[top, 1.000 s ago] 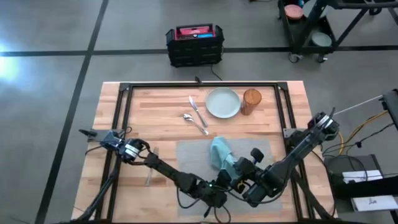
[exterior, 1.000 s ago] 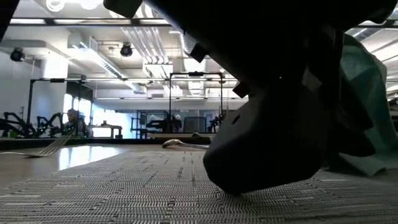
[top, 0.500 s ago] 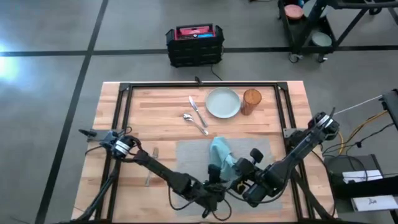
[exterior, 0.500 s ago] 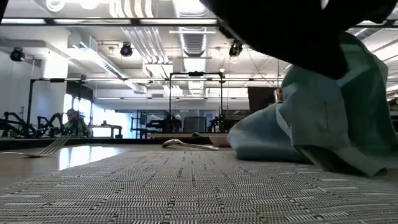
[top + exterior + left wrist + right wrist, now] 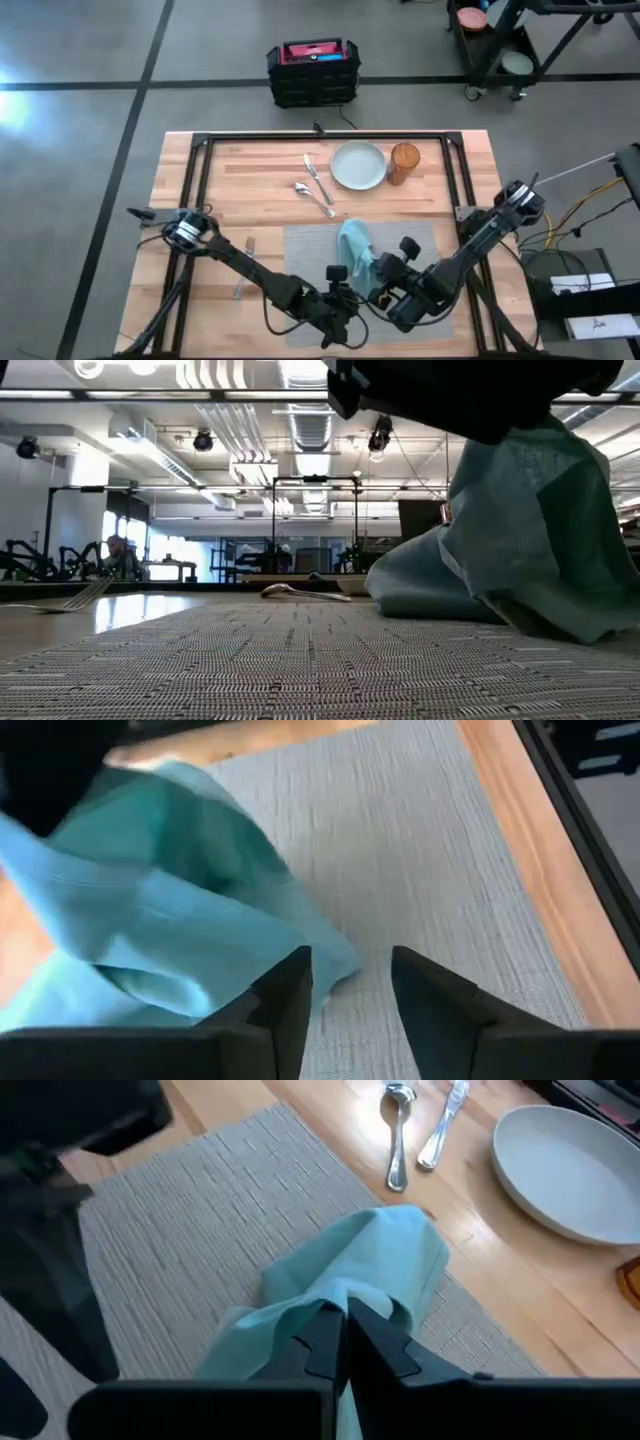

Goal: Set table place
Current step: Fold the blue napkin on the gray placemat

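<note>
Right wrist view: teal napkin (image 5: 345, 1295) bunched and pinched in the right gripper's (image 5: 346, 1342) closed jaws.
Crumpled and creased, the napkin stands in a peak on the grey woven placemat (image 5: 312, 248), which lies on the wooden bench (image 5: 250, 175); the left gripper (image 5: 348, 982) hovers just beside it, jaws slightly parted, holding nothing.

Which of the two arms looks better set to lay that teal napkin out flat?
The right one, probably: its gripper is already pinched shut on the napkin over the placemat. The left gripper is open beside it, holding nothing.
</note>
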Controlling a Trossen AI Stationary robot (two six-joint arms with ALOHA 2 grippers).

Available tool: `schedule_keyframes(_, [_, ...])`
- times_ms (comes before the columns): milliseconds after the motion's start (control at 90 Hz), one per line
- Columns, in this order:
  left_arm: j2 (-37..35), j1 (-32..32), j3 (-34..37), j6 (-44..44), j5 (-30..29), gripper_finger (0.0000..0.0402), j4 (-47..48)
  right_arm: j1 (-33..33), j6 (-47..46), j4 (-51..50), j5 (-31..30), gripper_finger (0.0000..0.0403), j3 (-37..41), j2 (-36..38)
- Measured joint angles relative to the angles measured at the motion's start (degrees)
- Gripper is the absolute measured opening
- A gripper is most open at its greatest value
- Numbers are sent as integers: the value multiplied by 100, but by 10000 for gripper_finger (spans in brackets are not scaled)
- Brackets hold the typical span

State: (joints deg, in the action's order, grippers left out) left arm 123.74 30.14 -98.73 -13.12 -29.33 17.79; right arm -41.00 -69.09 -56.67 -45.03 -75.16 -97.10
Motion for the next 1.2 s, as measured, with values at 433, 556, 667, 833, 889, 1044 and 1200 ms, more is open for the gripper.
schedule_keyframes(433, [4,-19,1,-68,-606,231,226,-43,-462,33,65,0,-22,120])
schedule_keyframes(556, [7,-27,42,-161,-435,225,38,-36,-578,26,47,0,-22,120])
schedule_keyframes(667, [7,-35,219,-201,-88,218,-558,-34,-592,26,2,0,-22,120])
schedule_keyframes(833, [9,-44,535,-159,-488,219,-1318,-23,-593,33,-3,0,-22,120])
schedule_keyframes(889, [10,-62,691,-209,-968,221,-1518,-23,-591,36,-19,0,-22,120])
schedule_keyframes(1044, [20,-160,803,-310,-1317,226,-1937,-23,-591,51,-172,0,-22,120])
schedule_keyframes(1200, [134,-204,818,-440,-1196,228,-2246,-6,-584,63,-175,0,-22,120])
